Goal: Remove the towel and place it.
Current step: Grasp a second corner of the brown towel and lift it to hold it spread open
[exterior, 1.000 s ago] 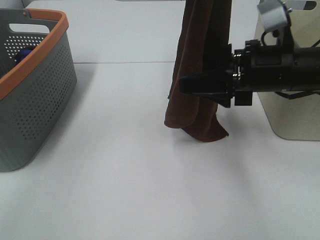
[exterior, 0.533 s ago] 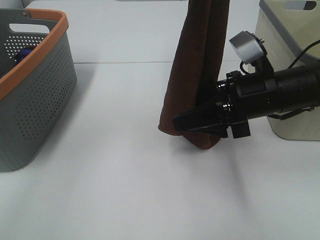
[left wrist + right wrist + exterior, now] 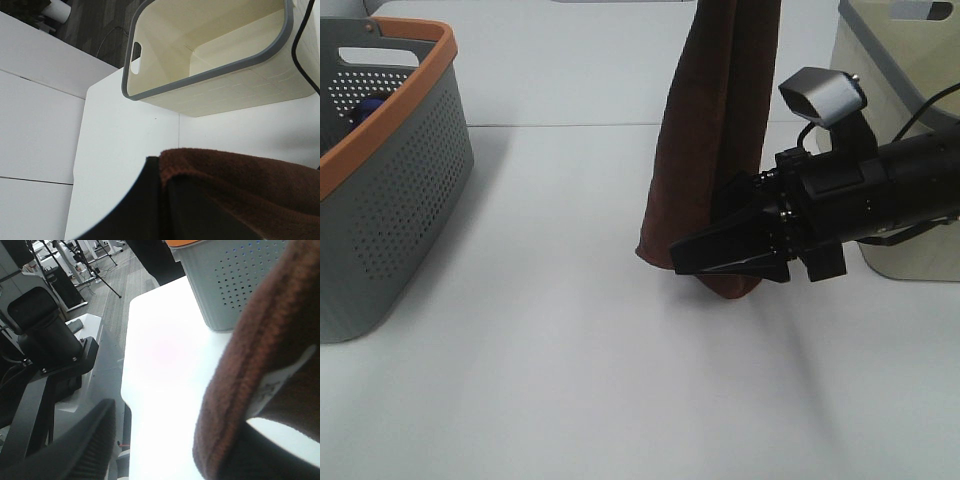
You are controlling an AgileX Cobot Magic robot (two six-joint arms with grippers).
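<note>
Towel (image 3: 705, 120) hangs vertically mid-scene over the white table (image 3: 570, 380), between the grey basket (image 3: 410, 200) with the orange rim on the left and the cream bin (image 3: 910, 262) on the right, nearer the bin. Its top runs out of the exterior view. Its bottom end is low over the table; can't tell if it touches.

Left gripper (image 3: 157, 170): not visible from the high camera. In its wrist view the brown cloth is bunched tight against the black finger (image 3: 147, 200), so it reads as clamped on the towel's upper part, with the cream bin below in the background.

Right gripper (image 3: 676, 260): reaches in from the right, roughly horizontal, tips pointing left, crossing in front of the towel's lower end. In the right wrist view both fingers show, the one at lower right partly behind the towel. That side is partly covered by a thick towel fold with the white label (image 3: 275, 385) showing. Cloth sits right at the jaws, but how wide they stand and whether they pinch it: cannot tell

Small blue item (image 3: 365, 108) sits inside the grey basket
</note>
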